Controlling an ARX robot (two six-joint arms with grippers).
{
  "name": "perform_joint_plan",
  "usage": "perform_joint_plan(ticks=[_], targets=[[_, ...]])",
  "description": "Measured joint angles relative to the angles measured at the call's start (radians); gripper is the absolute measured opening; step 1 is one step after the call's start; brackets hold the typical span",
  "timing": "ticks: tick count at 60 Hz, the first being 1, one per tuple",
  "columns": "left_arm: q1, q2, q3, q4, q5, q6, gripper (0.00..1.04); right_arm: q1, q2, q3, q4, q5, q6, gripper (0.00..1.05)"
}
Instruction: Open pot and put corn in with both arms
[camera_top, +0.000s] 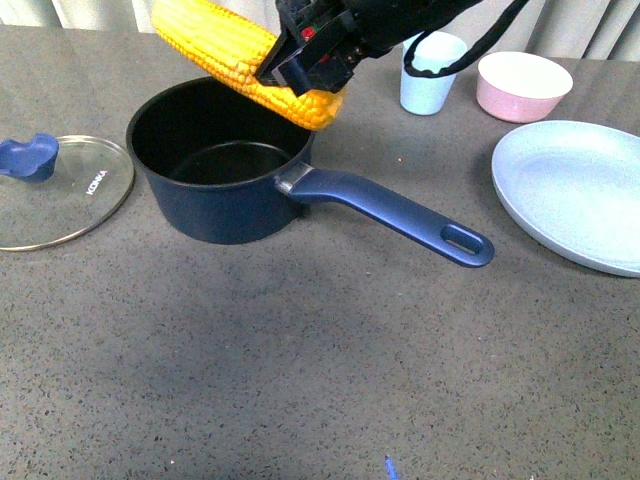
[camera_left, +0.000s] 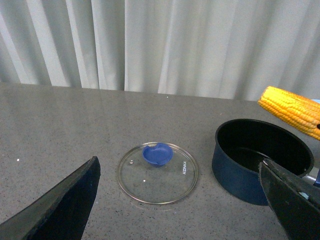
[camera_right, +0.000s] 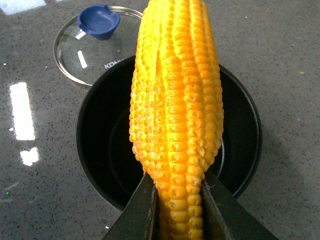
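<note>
Glassware first: the lid (camera_top: 60, 190), with its blue knob (camera_top: 28, 158), lies flat on the grey table (camera_top: 300, 350) on your left, near the pot (camera_top: 215, 200) but apart from it. On your right a pale cup (camera_top: 430, 72), a pink bowl (camera_top: 523, 85) and a light blue plate (camera_top: 575, 190) stand clear of the pot, whose long handle (camera_top: 400, 215) reaches that way. The pot stands open, its black inside bare. Your right gripper (camera_top: 292, 72) clamps one end of the corn (camera_top: 225, 45), fingers (camera_right: 142, 210) pressed on both sides, holding it tilted in the air over the pot. The cob is yellow-orange with neat kernel rows. Your left gripper (camera_left: 177, 205) hangs with fingers spread wide, holding nothing, near the lid.
</note>
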Motion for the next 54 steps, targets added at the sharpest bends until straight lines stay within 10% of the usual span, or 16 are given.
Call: perform_joint_plan(ticks=[16, 43, 54], targets=[[0.0, 0.0, 0.0, 0.0, 0.0, 0.0, 0.96, 0.045, 0.058, 0.067, 0.014, 0.029, 0.014, 0.16], [0.0, 0.0, 0.0, 0.0, 0.0, 0.0, 0.96, 0.049, 0.075, 0.055, 0.071, 0.047, 0.068, 0.93], [0.0, 0.0, 0.0, 0.0, 0.0, 0.0, 0.96, -0.013, 0.031, -0.016, 0.137, 0.018, 0.12, 0.96]])
